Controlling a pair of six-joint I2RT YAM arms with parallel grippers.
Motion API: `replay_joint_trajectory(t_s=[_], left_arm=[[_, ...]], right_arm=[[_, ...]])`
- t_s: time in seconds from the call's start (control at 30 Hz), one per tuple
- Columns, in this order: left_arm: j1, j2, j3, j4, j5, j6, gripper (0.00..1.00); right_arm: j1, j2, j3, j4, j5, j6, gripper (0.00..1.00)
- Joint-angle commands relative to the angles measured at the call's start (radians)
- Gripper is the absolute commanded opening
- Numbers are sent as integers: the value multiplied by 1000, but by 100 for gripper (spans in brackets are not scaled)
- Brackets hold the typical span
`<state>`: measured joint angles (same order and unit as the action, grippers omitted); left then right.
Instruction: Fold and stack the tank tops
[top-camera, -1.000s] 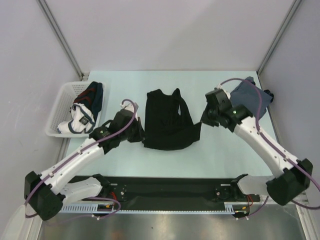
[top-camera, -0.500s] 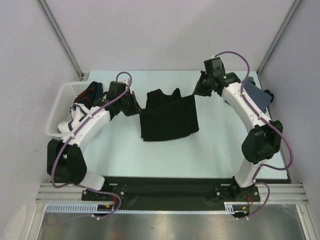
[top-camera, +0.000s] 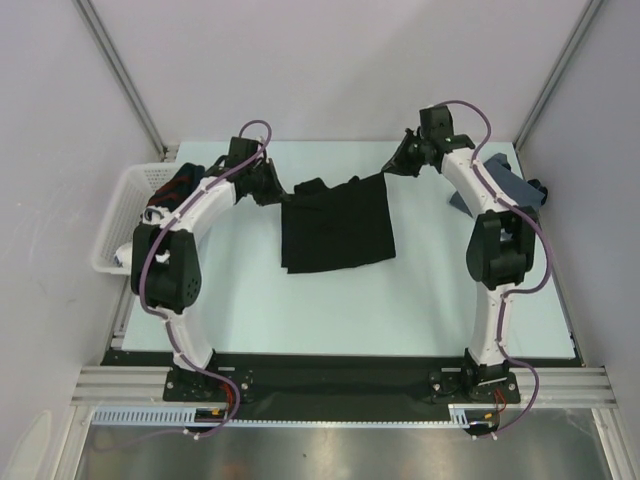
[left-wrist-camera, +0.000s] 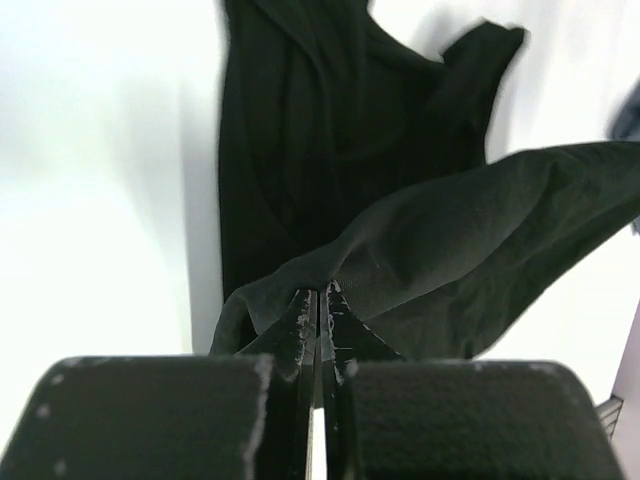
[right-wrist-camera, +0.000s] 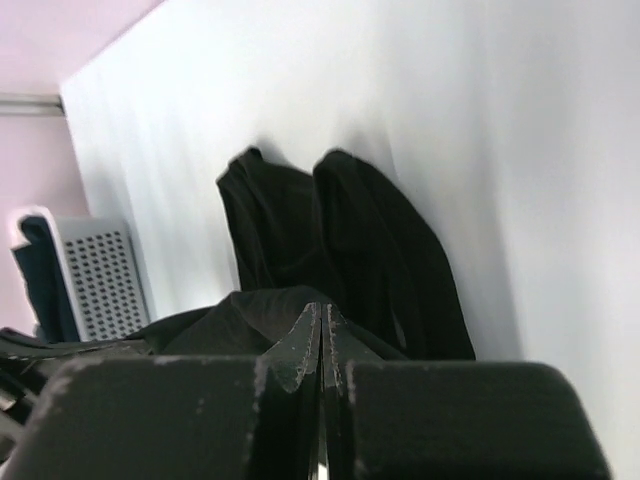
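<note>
Mid-fold on black tank top (top-camera: 335, 225), mid-table, straps toward the far edge. Left gripper (top-camera: 272, 190) clamped tight on one lower-hem corner, right gripper (top-camera: 397, 168) clamped tight on the other. Dark cloth pinched right at the closed fingertips in both wrist views. Hem edge raised and stretched between the two grips, brought over toward the strap end, taut probably for a flat, wrinkle-free landing on the upper half. Straps and neckline flat on table (top-camera: 330, 300) beneath the raised flap, peeking out past the fold edge in the top view. Likely step: halving bottom-to-top, flap not yet released. Blue-grey tank top (top-camera: 512, 186) at far right of the table, partly hidden behind the right arm, folded or just bunched, cannot tell. Well apart from the black one, so no stack yet. White basket (top-camera: 118, 222) at the left table edge, outside the fold area, more dark and white clothes (top-camera: 180, 195) heaped inside, just beside the left arm. Nothing between flap and landing spot. Possible trouble: both arms stretched far out, left one close to the basket rim, right one close over the blue-grey top, some risk of dragging cloth on pull-back.
</note>
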<state>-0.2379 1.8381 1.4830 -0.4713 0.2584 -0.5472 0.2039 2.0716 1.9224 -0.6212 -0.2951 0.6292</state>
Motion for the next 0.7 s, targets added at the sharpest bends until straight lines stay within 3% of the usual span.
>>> replay_joint_trajectory(t_s=[0.0, 0.1, 0.2, 0.23, 0.27, 0.3, 0.33, 0.4, 0.43, 0.5, 0.57, 0.67], left_arm=[[34, 61, 104, 39, 19, 4, 0], [58, 124, 151, 56, -27, -2, 0], [89, 211, 221, 89, 14, -16, 0], [95, 266, 239, 103, 36, -22, 5], [109, 295, 259, 127, 95, -28, 17], [115, 328, 305, 138, 128, -33, 39], [118, 383, 325, 145, 158, -48, 70], [120, 406, 346, 142, 183, -54, 87], [120, 371, 318, 160, 180, -60, 98], [120, 299, 183, 255, 138, -66, 100], [117, 190, 119, 275, 104, -59, 100], [91, 67, 11, 289, 84, -20, 94]], right_arm=[[-35, 47, 50, 188, -144, 62, 0], [-58, 117, 76, 265, -179, 112, 0], [-80, 182, 78, 375, -208, 157, 0], [-84, 197, 63, 415, -211, 167, 3], [-90, 226, 50, 460, -214, 176, 8], [-93, 243, 40, 551, -217, 199, 31], [-96, 263, 24, 573, -220, 208, 47], [-101, 278, 1, 644, -231, 221, 68], [-101, 268, -23, 662, -237, 207, 71], [-101, 178, -150, 713, -194, 179, 88], [-101, 107, -286, 750, -168, 129, 92], [-101, 9, -371, 747, -179, 80, 71]])
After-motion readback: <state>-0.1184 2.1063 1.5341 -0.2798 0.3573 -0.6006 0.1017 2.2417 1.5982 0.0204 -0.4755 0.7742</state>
